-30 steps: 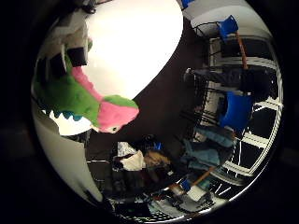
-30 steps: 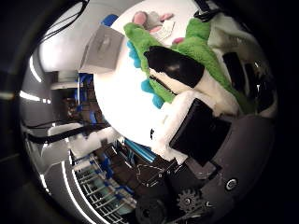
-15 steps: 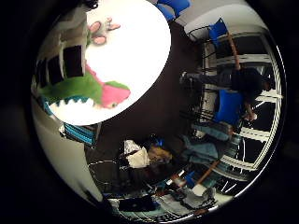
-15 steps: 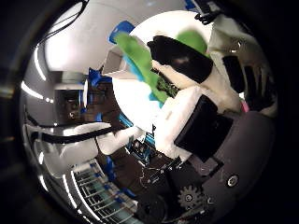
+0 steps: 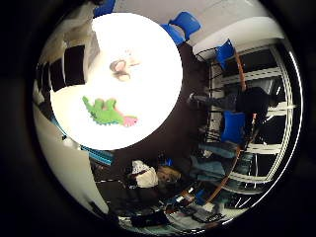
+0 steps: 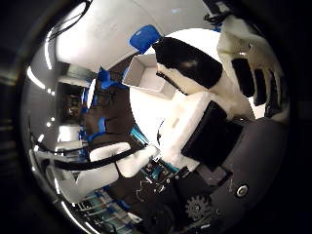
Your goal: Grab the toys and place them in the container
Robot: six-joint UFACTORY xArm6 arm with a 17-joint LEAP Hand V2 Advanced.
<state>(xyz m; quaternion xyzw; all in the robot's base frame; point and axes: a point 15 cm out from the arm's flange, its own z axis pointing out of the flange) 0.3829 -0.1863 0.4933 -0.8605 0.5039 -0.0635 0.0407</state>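
In the little finger side palm view a green plush toy with a pink mouth (image 5: 109,111) lies on the round white table (image 5: 148,59), far below the palm. A pink and white plush toy (image 5: 120,67) lies on the table a little away from it. In the thumb side palm view a grey-white open container (image 6: 146,73) stands on the table near its edge. My right hand (image 6: 210,88) is high above the table; its white and black fingers (image 5: 61,64) look relaxed and hold nothing.
Blue chairs (image 5: 185,22) stand around the table, one right beside the container (image 6: 146,37). The dark floor around holds more chairs (image 5: 233,126), desks and clutter (image 5: 148,173). Windows run along one wall (image 5: 276,99).
The green toy was close against the fingers; it now lies small on the table far below. The whole picture has pulled back: the hand has risen away.
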